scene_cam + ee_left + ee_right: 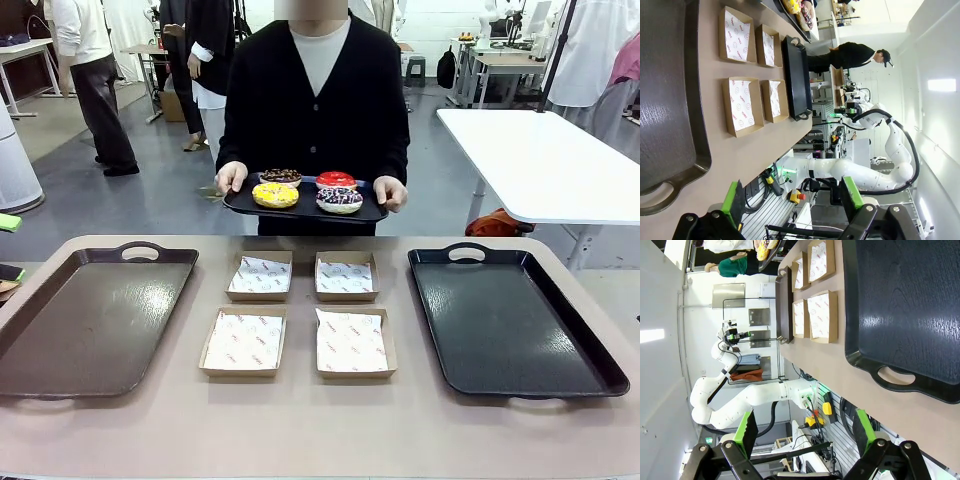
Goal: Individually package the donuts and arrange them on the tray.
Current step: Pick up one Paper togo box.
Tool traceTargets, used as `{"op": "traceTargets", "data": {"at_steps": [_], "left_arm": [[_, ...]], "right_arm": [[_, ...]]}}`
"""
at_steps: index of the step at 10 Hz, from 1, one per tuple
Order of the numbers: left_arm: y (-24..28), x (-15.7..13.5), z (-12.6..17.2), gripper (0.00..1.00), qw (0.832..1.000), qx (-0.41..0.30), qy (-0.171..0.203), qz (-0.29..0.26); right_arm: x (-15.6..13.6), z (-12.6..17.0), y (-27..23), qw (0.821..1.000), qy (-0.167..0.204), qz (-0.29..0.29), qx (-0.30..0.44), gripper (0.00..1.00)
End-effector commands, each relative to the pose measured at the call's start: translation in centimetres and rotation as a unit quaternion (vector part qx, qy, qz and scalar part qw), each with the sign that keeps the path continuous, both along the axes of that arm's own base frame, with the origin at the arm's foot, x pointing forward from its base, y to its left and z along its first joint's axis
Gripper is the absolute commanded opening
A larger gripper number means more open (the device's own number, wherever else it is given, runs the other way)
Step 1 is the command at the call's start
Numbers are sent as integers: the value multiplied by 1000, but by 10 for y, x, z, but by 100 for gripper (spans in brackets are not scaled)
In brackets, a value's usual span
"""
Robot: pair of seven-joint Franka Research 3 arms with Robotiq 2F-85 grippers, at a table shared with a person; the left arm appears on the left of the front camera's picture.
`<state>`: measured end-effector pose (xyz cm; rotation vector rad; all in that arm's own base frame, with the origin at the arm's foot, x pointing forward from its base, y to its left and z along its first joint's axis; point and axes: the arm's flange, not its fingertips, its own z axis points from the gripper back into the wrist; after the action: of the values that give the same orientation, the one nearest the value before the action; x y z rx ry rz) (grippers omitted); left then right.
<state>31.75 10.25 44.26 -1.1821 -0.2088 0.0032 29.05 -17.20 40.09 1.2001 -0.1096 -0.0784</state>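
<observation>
Four donuts lie on a small black serving tray (240, 205) that a person holds in both hands beyond the table's far edge: a dark chocolate one (281, 176), a red-glazed one (336, 180), a yellow one (275, 195) and a dark sprinkled one (340, 200). On the table lie a big brown tray (90, 320) at the left and a big black tray (510, 325) at the right, both bare. My left gripper (792, 196) and my right gripper (805, 429) are held up at the table's left and right ends, open, with nothing between the green pads.
Between the two big trays stand several shallow cardboard boxes lined with white printed paper, two at the back (260, 277) (346, 276) and two in front (244, 341) (352, 341). A white table (540, 160) stands behind at the right.
</observation>
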Motion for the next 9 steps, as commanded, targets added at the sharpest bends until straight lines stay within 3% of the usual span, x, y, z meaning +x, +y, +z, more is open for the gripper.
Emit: {"op": "traceTargets", "data": {"at_steps": [1, 6, 7, 9], "left_arm": [[0, 0, 0, 100, 1000, -7, -4, 1], [0, 0, 0, 100, 1000, -7, -4, 1], [0, 0, 0, 100, 1000, -7, -4, 1], [0, 0, 0, 100, 1000, -7, -4, 1]], "right_arm": [[0, 0, 0, 1000, 0, -1, 6, 100], [6, 17, 19, 999, 12, 4, -29, 100], [5, 5, 8, 1000, -1, 9, -11, 100], [7, 11, 15, 1000, 0, 15, -19, 100]]}}
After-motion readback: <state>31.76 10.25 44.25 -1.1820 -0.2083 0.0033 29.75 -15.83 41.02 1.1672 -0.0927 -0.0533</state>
